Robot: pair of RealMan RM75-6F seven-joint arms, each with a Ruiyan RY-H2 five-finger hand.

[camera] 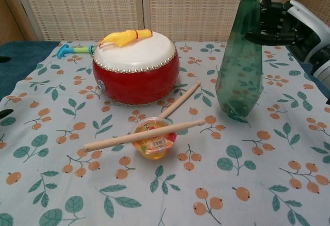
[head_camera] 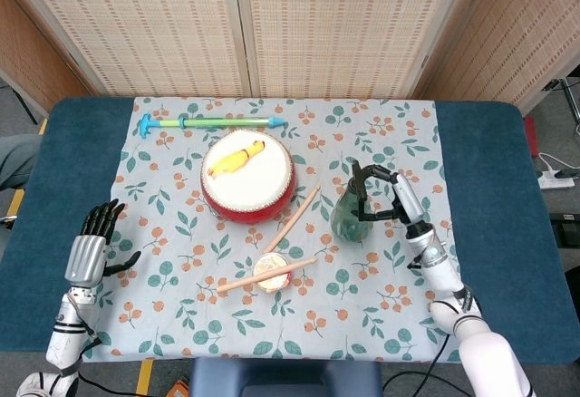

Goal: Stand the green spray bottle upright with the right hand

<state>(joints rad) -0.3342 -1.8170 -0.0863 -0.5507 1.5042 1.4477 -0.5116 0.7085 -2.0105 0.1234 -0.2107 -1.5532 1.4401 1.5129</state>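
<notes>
The green spray bottle [camera: 240, 66] is held nearly upright just above the patterned cloth, right of the red drum; in the head view the bottle [head_camera: 349, 216] shows as a dark green blob. My right hand [camera: 281, 25] grips its neck from the right, fingers wrapped around the upper part; from above the same right hand [head_camera: 385, 199] sits over the bottle. Its base does not yet rest on the cloth. My left hand [head_camera: 91, 247] hovers with fingers spread at the table's left edge, holding nothing.
A red drum [camera: 136, 71] carries a yellow toy [camera: 125, 37] on top. Two wooden sticks [camera: 144, 134] lie across and beside a small jelly cup [camera: 153, 139]. At the far edge of the cloth lies a blue-green rod [head_camera: 210, 122].
</notes>
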